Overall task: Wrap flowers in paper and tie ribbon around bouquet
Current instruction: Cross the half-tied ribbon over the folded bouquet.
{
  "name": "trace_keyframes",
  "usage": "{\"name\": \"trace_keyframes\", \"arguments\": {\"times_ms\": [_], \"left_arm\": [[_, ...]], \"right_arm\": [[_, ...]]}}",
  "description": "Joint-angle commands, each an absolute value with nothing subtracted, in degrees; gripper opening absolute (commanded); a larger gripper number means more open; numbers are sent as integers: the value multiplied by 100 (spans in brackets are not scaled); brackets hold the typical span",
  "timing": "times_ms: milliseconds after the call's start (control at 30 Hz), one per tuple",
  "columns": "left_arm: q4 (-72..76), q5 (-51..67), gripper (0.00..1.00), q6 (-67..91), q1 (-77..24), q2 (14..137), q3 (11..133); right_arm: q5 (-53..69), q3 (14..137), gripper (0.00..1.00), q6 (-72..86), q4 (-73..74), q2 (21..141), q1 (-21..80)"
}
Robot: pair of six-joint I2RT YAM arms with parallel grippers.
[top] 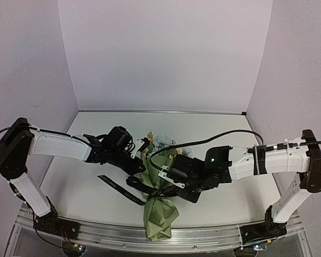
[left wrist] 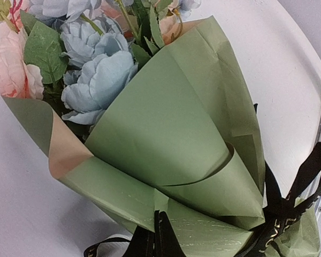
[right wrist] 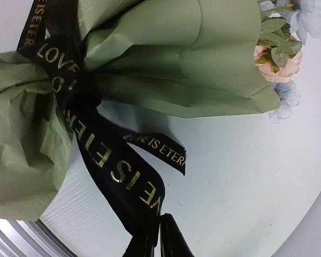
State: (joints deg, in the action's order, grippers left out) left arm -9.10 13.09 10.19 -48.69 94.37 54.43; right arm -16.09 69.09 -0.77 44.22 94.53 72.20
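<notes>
The right hand (right wrist: 156, 241) is just starting to open on one tail of the black ribbon (right wrist: 112, 166). That tail runs taut from its fingertips up to the knot (right wrist: 69, 85), cinched round the neck of the olive-green paper (right wrist: 176, 69). The left hand (left wrist: 154, 238) is closed tight, apparently on the edge of the paper, though its grip is partly cut off at the frame edge.

The bouquet (top: 159, 206) lies between the two hands at the near middle of the worktop (top: 96, 198). The flowers (top: 161, 142) point to the far side and the crumpled tail reaches the near edge.

A hard or uneven pull could drag the light bouquet toward that edge, tear the thin paper at the knot, or slip the ribbon out of the right hand's loosening pinch, leaving the tie slack.
</notes>
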Motion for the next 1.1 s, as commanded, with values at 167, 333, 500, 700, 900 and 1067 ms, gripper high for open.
{"name": "trace_keyframes", "arguments": {"times_ms": [167, 333, 500, 700, 900, 1067], "left_arm": [[-884, 1442, 0, 846, -4825, 9212, 5438], [-888, 1438, 0, 844, -4825, 9240, 5472], [-866, 1468, 0, 861, -4822, 9274, 5496], [-888, 1477, 0, 853, -4820, 9267, 5502], [-888, 1508, 0, 862, -4816, 9286, 5520], [-879, 1512, 0, 870, -4816, 9266, 5493]], "right_arm": [[-69, 6548, 48, 442, 4146, 8996, 7223], [24, 5999, 54, 1374, 3819, 8512, 7065], [80, 4942, 55, 2342, 2412, 8310, 6694], [458, 4345, 54, 3342, 1180, 8314, 5873], [1070, 4736, 55, 3649, 1111, 8590, 5468], [1887, 5287, 54, 3536, 1555, 9015, 5451]]}}
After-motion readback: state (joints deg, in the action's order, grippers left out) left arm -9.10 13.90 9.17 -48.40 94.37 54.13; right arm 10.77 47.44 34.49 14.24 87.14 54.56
